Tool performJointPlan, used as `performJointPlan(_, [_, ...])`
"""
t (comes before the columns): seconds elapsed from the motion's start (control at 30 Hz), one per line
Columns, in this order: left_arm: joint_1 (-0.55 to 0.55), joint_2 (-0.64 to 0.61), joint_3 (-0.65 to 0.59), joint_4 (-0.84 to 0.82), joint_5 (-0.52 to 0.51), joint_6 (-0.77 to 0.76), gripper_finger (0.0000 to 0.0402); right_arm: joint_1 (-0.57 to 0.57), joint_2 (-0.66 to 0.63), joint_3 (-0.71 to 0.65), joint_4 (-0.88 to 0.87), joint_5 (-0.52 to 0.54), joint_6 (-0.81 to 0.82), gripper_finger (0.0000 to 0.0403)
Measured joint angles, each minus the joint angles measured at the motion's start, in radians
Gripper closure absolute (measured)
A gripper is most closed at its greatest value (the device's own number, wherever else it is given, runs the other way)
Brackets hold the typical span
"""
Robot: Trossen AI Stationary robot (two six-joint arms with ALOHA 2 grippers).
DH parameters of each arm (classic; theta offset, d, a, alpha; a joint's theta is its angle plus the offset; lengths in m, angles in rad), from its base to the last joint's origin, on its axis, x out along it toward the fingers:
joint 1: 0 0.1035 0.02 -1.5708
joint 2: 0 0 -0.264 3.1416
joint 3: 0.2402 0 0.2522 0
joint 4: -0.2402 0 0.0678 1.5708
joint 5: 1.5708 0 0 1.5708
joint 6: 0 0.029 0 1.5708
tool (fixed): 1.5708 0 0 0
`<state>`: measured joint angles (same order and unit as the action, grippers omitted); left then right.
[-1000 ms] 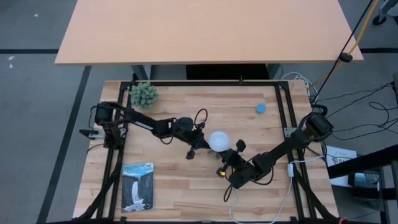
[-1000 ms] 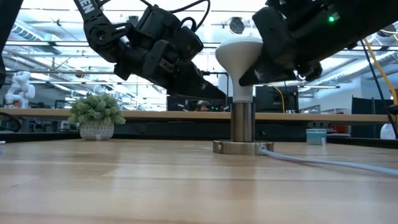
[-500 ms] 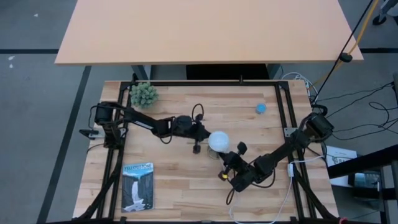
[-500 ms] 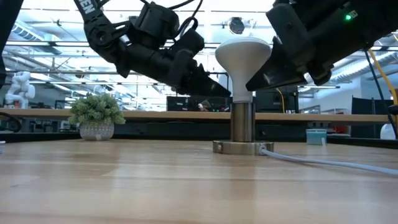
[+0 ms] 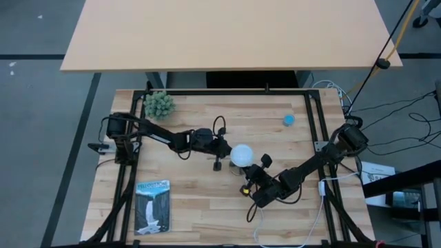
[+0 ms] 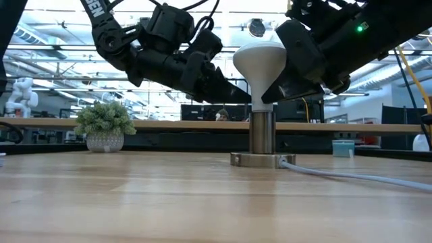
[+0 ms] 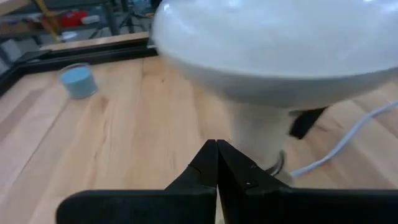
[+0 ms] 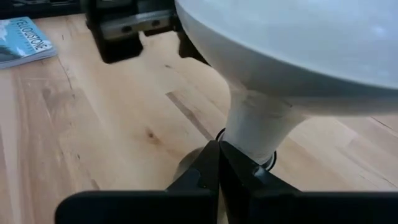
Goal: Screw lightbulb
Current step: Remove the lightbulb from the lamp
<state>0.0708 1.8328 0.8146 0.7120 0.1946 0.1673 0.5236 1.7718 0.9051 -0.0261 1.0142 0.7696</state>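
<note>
At centre of the high view: the lightbulb (image 5: 241, 155) stands upright, dome up, its narrow end down in the socket (image 6: 262, 132).
Socket: silvery cylinder on a round base, on the wooden table (image 5: 193, 200); a white cord (image 6: 351, 175) runs off toward the right of the low view.
Left gripper (image 5: 222, 154): just left of the bulb, fingers pressed together, holding nothing; tips close beside the bulb's neck.
Right gripper (image 5: 256, 173): lower right of the bulb, fingers likewise closed and empty, tips near the neck.
Upper right of the table: blue cap (image 5: 289, 120).
Upper left: small potted plant (image 5: 159, 105).
Lower left: booklet (image 5: 152, 206).
</note>
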Motion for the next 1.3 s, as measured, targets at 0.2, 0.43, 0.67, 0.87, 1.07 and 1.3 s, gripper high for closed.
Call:
performJointPlan(0.2, [0.026, 0.024, 0.021, -0.005, -0.054, -0.001, 0.0402, 0.0, 0.0, 0.0, -0.001, 0.0, -0.004, 0.0403])
performJointPlan(0.43, [0.043, 0.047, 0.103, -0.078, 0.015, -0.031, 0.0402, 0.0, 0.0, 0.0, 0.006, 0.004, -0.029, 0.0403])
performJointPlan(0.67, [0.0, 0.048, 0.111, -0.181, 0.041, -0.027, 0.0402, -0.002, 0.0, 0.0, 0.0, 0.014, -0.026, 0.0403])
performJointPlan(0.87, [-0.035, 0.047, 0.111, -0.205, 0.014, -0.027, 0.0401, 0.002, 0.0, 0.001, -0.004, 0.0, -0.023, 0.0403])
performJointPlan(1.07, [-0.047, 0.029, 0.111, -0.228, -0.03, -0.024, 0.0401, 0.009, 0.0, 0.001, -0.087, 0.002, 0.064, 0.0403])
performJointPlan(1.3, [-0.082, -0.004, 0.11, -0.329, -0.006, -0.024, 0.0401, 0.028, 0.001, 0.0, -0.251, 0.015, 0.261, 0.0403])
